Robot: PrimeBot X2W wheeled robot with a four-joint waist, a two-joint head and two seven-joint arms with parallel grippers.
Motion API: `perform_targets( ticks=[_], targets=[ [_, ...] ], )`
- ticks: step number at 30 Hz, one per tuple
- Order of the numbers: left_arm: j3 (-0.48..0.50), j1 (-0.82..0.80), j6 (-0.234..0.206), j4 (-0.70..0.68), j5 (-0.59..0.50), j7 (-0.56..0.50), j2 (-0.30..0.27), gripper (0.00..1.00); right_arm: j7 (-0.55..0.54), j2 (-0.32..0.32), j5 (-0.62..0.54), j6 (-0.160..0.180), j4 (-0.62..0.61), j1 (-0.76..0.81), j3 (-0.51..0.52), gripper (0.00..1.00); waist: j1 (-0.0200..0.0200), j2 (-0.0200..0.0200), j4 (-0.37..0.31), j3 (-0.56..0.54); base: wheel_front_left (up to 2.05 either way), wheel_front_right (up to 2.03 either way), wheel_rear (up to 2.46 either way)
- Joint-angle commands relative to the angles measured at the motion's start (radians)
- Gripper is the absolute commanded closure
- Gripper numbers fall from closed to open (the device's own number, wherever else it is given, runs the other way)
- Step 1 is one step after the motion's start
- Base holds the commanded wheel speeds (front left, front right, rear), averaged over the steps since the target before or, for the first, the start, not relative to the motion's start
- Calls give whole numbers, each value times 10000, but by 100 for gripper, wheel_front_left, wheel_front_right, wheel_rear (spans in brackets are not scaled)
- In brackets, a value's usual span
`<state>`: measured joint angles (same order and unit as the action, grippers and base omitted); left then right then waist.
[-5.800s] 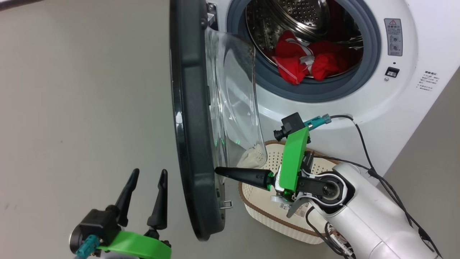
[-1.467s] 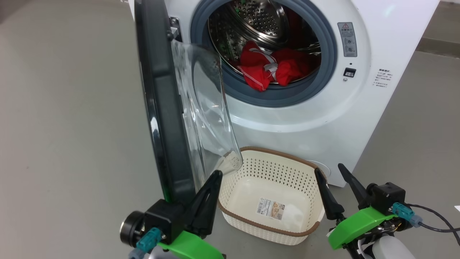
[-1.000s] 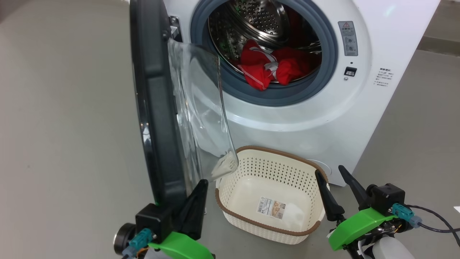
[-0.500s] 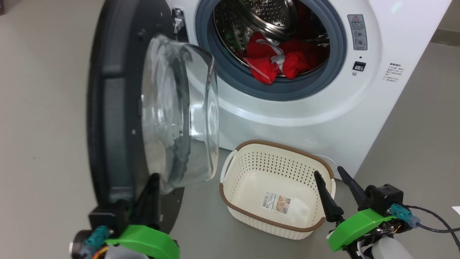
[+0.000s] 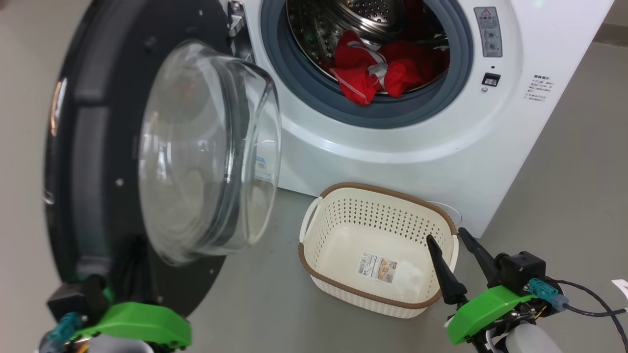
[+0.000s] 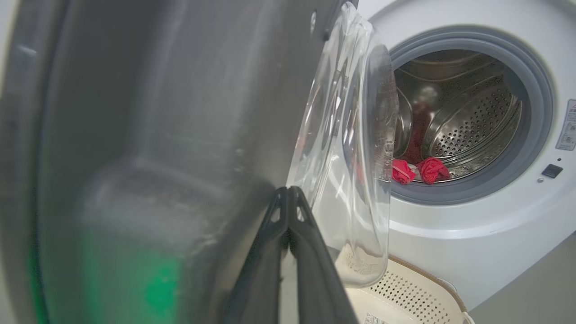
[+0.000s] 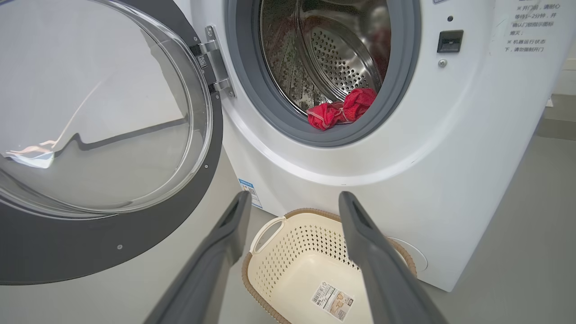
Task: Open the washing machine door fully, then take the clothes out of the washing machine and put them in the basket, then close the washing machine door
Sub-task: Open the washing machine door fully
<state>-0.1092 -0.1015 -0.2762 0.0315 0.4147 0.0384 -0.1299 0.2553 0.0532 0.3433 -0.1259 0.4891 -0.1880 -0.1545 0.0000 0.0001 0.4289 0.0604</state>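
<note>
My left gripper is low, at the lower left of the head view. Its forearm comes up from the bottom edge and its fingers point up along the inner face of the washing machine door. In the left wrist view the two fingers are pressed together with no gap and nothing between them. Their tips sit right at the door's dark inner rim, beside the glass bowl; I cannot tell if they touch it. The green mount sits below the door's lower edge.

My right gripper is low at the lower right, fingers angled up and to the left. They are spread wide and hold nothing. It hangs just beside the right end of the basket, and whether it touches is unclear. The cable trails off the right wrist.

The door is swung wide on its left hinge, bowl facing out, well apart from the opening. The clothes are bunched at the front lower lip of the drum, spilling onto the grey ring. The washing machine stands behind the basket. The basket is on the floor, upright, with a label on its bottom.
</note>
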Motion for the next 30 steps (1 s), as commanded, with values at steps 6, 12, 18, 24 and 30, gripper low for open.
perform_targets(
  ticks=[6, 12, 18, 24, 30],
  targets=[
    [1273, -98, -605, -18, 174, 217, -648, 100, 65, -30, -236, -48, -137, -413, -287, 0, 0, -1, -54, 221, 0, 0, 0],
    [1861, -188, -712, 230, 497, 324, -846, 100, 65, -30, -304, -48, -102, -470, -312, 0, 0, -1, -79, 376, 0, 0, 0],
    [2242, -503, -358, 794, 1080, 437, -924, 100, 65, -30, -430, -48, -67, -485, -194, 0, 0, -1, -54, 471, 0, 0, 0],
    [2487, -1143, 24, 1857, 1355, 595, -1303, 100, 65, -30, -525, -48, 41, -480, -330, 0, 0, -1, 14, 522, 0, 0, 0],
    [2684, -1796, 360, 3052, 1598, 925, -1533, 100, 65, -30, -481, -48, 115, -562, -476, 0, 0, -1, -21, 527, 0, 0, 0]
  ],
)
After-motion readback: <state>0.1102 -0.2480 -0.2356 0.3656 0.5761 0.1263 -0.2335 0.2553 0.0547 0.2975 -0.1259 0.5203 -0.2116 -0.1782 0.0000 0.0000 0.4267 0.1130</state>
